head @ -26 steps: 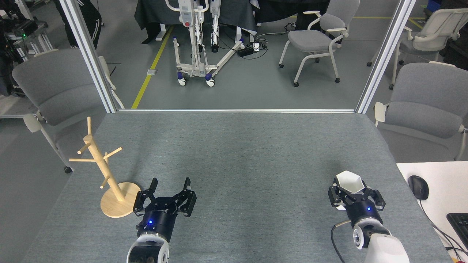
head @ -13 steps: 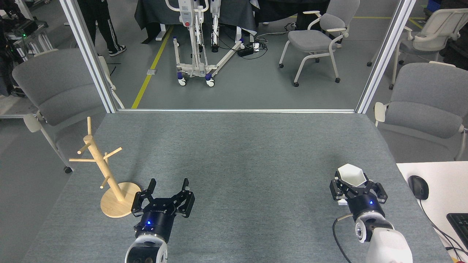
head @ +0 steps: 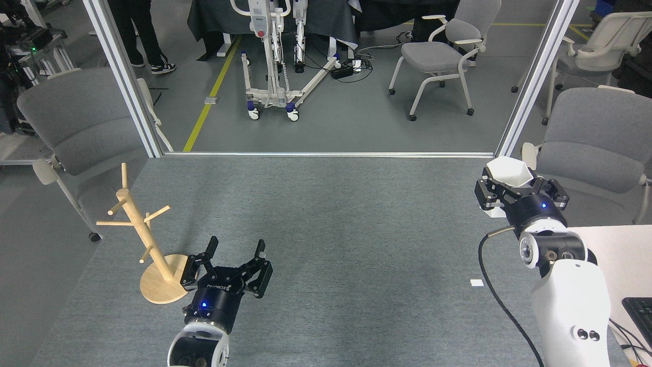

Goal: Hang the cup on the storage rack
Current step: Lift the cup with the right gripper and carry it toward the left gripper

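The cup (head: 508, 172), white and faceted with an angular rim, is held mouth-up in my right gripper (head: 512, 186), which is shut on it and raised above the table's far right edge. The storage rack (head: 140, 232), a light wooden post with slanted pegs on a round disc base, stands at the table's near left. Just right of its base sits my left gripper (head: 237, 252), well above the table, open with nothing between its fingers.
A grey felt table (head: 326, 229) fills the middle. A small white tag (head: 477, 283) lies on it near the right arm. Grey chairs (head: 76, 122) flank the table. A white side desk with a mouse and keyboard (head: 639, 311) is at the right.
My right gripper has lifted the cup well up and away from the table, uncovering a small white tag. The left gripper shifted only slightly. A person walked in the background.
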Action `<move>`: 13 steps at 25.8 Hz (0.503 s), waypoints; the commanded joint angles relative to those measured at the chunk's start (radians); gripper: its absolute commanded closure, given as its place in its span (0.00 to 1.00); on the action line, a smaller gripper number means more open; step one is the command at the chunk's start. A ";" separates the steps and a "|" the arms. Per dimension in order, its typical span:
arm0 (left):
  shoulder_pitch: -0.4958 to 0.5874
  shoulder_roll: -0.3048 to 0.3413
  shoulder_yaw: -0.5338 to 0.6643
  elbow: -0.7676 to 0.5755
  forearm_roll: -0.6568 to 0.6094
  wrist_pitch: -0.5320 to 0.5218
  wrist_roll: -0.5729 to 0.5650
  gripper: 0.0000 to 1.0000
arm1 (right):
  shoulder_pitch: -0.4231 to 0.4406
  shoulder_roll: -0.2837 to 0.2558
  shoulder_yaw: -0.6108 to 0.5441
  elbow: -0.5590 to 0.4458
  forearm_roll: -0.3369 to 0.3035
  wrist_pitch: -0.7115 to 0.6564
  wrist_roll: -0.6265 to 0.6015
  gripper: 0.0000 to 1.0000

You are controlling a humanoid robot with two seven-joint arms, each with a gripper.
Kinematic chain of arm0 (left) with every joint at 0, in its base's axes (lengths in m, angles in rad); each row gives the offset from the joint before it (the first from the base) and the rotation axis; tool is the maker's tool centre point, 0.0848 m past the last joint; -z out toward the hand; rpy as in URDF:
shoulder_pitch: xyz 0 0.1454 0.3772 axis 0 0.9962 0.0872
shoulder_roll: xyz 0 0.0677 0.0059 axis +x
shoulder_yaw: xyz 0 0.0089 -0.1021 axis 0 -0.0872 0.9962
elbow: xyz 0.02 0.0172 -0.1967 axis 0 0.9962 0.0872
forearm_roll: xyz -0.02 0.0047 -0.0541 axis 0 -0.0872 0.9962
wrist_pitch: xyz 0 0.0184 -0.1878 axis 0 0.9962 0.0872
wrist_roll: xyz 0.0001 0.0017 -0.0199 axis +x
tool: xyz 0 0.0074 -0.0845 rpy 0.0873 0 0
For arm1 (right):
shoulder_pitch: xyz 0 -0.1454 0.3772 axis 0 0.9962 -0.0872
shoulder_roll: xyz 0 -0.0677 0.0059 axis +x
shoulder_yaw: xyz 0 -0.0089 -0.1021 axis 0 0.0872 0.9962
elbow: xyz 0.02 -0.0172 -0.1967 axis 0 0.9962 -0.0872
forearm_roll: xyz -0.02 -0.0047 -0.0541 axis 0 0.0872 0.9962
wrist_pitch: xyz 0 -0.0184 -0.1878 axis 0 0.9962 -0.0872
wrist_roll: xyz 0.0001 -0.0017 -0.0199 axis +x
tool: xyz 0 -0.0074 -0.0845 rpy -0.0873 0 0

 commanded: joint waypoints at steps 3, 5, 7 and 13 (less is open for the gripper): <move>0.014 0.016 -0.156 -0.081 -0.076 -0.060 -0.003 0.01 | 0.005 0.079 0.012 -0.255 -0.004 0.003 0.198 0.61; 0.009 0.015 -0.231 -0.073 -0.201 -0.062 -0.006 0.01 | 0.008 0.102 0.025 -0.294 -0.004 0.004 0.237 0.61; 0.003 0.006 -0.289 -0.053 -0.278 -0.067 -0.013 0.01 | 0.015 0.103 0.076 -0.299 -0.004 0.021 0.256 0.63; -0.064 0.004 -0.384 -0.011 -0.290 -0.131 -0.021 0.01 | 0.011 0.105 0.308 -0.316 0.042 0.290 0.259 0.69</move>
